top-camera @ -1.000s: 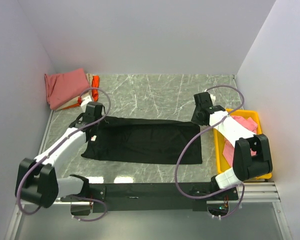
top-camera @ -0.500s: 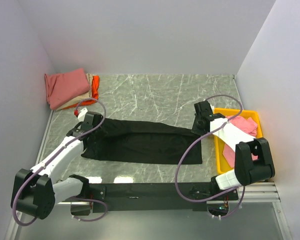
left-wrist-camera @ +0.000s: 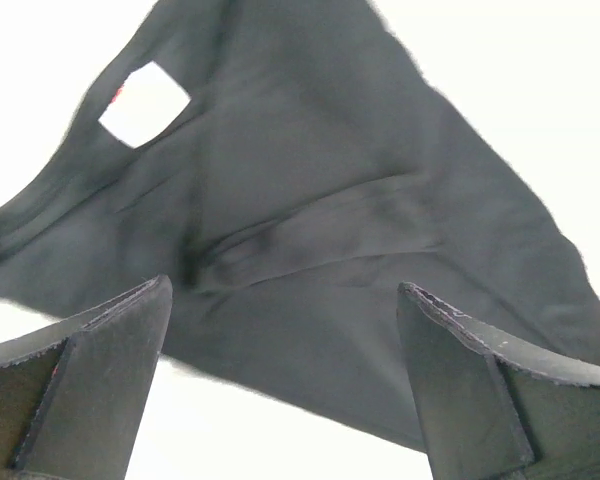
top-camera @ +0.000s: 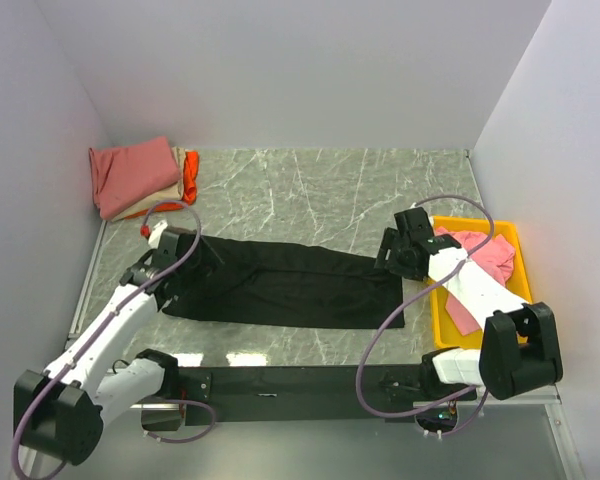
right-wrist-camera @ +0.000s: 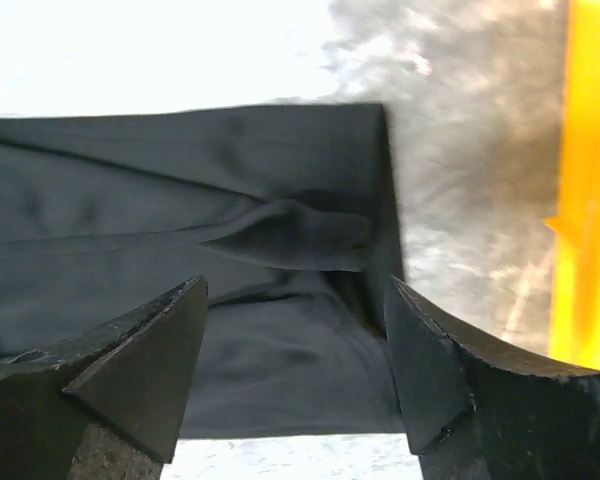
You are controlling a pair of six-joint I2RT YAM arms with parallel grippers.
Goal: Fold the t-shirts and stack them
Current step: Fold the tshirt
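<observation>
A large black t-shirt (top-camera: 280,285) lies folded lengthwise into a long band across the middle of the marble table. Its white neck tag (left-wrist-camera: 143,104) shows in the left wrist view. My left gripper (top-camera: 180,262) hovers over the shirt's left end, jaws open, nothing between them (left-wrist-camera: 280,300). My right gripper (top-camera: 392,258) hovers over the shirt's right end (right-wrist-camera: 280,260), also open and empty. A stack of folded t-shirts (top-camera: 135,176), dusty-red on top with beige and orange beneath, sits at the back left. A pink t-shirt (top-camera: 490,265) lies in the yellow bin.
The yellow plastic bin (top-camera: 442,312) stands at the right edge, close beside my right arm; its wall (right-wrist-camera: 585,180) shows in the right wrist view. Grey walls close in the left, back and right sides.
Both grippers pulled the shirt's far edge toward the near side, folding it narrower, then opened and let the cloth go.
</observation>
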